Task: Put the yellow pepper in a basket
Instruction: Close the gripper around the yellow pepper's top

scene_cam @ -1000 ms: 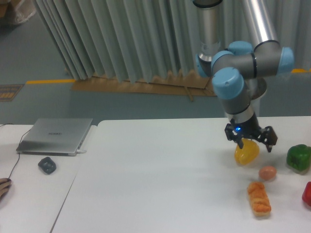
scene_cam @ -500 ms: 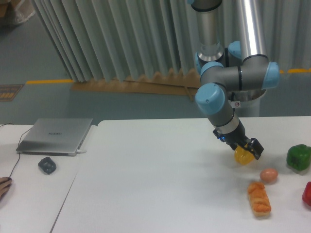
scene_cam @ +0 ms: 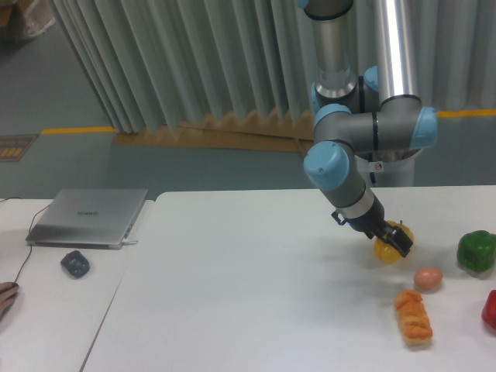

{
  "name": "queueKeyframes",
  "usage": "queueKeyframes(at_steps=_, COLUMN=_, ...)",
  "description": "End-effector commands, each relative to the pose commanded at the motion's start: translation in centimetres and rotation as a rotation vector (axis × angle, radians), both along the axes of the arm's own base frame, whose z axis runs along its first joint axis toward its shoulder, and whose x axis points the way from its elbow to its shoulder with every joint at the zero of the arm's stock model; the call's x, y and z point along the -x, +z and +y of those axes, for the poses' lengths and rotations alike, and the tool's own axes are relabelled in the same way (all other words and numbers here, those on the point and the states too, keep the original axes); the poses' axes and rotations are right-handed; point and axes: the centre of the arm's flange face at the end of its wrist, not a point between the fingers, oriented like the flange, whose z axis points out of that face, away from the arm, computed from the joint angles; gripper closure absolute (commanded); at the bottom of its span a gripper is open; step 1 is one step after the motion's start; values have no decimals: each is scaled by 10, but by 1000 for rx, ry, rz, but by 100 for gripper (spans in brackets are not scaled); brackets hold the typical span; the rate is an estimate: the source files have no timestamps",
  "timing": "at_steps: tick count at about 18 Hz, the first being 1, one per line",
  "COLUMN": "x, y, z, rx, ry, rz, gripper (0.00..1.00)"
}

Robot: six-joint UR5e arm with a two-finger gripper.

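The yellow pepper (scene_cam: 390, 249) is glossy and bright, sitting on the white table (scene_cam: 232, 294) at the right. My gripper (scene_cam: 391, 239) is open above the yellow pepper, its dark fingers tilted across the pepper's top and hiding part of it. The pepper touches the table. No basket is in view.
A green pepper (scene_cam: 476, 251) sits at the right edge, a red object (scene_cam: 490, 310) below it. A small peach-coloured ball (scene_cam: 428, 278) and an orange ridged loaf (scene_cam: 412, 315) lie in front of the gripper. A laptop (scene_cam: 89, 216) and dark mouse (scene_cam: 75, 263) are at the left.
The arm's wrist has swung leftward and the gripper has rotated above the yellow pepper, which stayed at about the same spot. The other objects have not moved.
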Motion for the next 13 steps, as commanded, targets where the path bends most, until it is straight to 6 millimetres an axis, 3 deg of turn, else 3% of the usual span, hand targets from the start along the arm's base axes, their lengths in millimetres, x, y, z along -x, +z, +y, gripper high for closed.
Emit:
queueKeyframes(at_steps=3, x=-2, y=4, z=-12, rx=-2, ry=12, rz=2, gripper=0)
queueKeyframes(at_steps=13, x=-3, y=-4, z=-14, rx=3, ry=49, rz=9, gripper=0)
